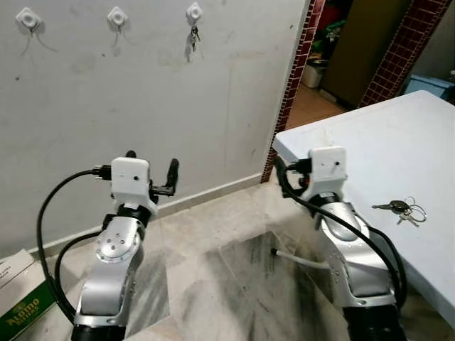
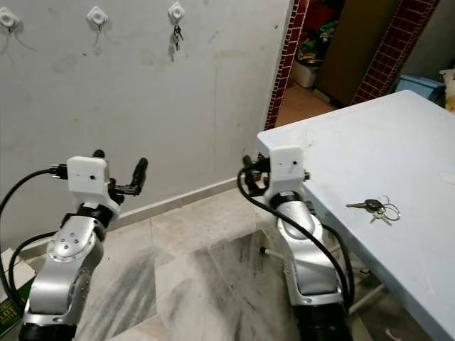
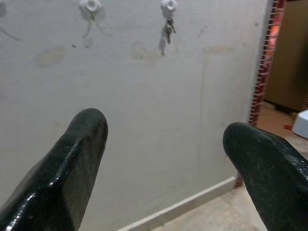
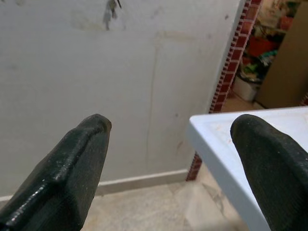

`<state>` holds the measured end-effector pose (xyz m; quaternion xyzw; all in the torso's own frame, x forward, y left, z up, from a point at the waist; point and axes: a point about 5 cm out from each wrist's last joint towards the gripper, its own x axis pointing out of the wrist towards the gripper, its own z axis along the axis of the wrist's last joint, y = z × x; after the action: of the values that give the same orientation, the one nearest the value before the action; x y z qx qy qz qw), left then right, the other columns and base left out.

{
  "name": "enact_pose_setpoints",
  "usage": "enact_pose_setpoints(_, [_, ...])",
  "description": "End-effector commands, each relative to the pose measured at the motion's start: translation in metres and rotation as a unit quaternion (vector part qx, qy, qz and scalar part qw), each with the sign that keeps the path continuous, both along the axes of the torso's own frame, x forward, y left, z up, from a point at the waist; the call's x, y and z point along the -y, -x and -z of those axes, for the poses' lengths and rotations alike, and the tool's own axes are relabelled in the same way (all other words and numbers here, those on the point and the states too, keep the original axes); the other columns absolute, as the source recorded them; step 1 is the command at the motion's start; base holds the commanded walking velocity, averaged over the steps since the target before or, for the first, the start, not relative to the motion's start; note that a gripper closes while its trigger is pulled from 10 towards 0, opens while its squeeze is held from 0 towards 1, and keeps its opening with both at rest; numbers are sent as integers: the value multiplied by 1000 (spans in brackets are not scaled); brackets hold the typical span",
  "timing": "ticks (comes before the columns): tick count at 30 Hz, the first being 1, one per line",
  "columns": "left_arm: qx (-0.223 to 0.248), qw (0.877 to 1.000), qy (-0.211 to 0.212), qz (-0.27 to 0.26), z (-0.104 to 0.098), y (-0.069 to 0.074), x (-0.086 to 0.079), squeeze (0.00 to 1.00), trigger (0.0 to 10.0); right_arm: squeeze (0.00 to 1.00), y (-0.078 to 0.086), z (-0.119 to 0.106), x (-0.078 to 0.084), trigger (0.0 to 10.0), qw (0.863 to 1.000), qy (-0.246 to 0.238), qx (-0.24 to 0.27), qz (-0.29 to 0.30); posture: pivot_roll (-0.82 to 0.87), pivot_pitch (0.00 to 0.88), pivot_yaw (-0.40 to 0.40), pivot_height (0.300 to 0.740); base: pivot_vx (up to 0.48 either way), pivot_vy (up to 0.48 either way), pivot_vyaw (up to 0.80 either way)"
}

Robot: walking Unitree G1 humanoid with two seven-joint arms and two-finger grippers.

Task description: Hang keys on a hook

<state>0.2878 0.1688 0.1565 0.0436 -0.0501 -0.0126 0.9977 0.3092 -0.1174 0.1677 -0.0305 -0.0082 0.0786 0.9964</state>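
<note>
A bunch of keys (image 1: 402,209) on a ring lies on the pale table (image 1: 370,142) to my right, just right of my right forearm. Three white hooks are on the grey wall: a bare left hook (image 1: 28,19), a bare middle hook (image 1: 117,17), and a right hook (image 1: 194,12) with another small set of keys (image 1: 193,37) hanging from it. My left gripper (image 1: 151,163) is raised toward the wall, open and holding nothing. My right gripper (image 4: 168,144) is also open and holding nothing, level with the table's near corner, pointing at the wall.
The table corner (image 1: 279,142) juts out close to my right arm. A doorway (image 1: 334,64) framed by red tiled columns opens right of the wall. A green and white box (image 1: 21,302) lies on the marble floor at lower left. A blue bin (image 1: 430,84) stands behind the table.
</note>
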Motion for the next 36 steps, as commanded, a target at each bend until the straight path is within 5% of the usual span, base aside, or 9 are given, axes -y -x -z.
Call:
enact_pose_setpoints(1, [-2,1000,6,15,1,0,8,0,10000,0,-3,0,11,10000,1000,6,-1,18,34,3,-30,740,0,-472,0])
enact_pose_setpoints(13, [-2,1000,9,15,2,-2,9,0,10000,0,-8,-3,12,10000,1000,9,4,20,28,0,-33,740,0,-479,0])
enact_pose_setpoints(36, [-14,999,6,28,1,-3,4,0,10000,0,-13,4,14,10000,998,-22,-8,53,68,10,28,740,0,0,0])
